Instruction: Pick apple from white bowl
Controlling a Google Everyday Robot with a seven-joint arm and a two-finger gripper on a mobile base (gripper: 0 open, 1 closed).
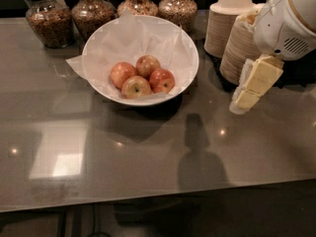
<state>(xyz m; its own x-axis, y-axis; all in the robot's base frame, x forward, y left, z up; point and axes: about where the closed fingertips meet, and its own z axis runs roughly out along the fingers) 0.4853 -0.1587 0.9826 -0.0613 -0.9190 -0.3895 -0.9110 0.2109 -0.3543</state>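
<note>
A large glossy white bowl lined with crinkled white paper stands on the grey counter, left of centre. Several red-yellow apples lie in it, bunched at the front. My gripper hangs at the right, cream fingers pointing down-left, above the counter and well to the right of the bowl. It holds nothing. The white arm housing is above it at the top right.
Two stacks of small beige disposable bowls stand at the back right, behind the gripper. Several glass jars of grains and nuts line the back edge. The counter's front edge runs along the bottom.
</note>
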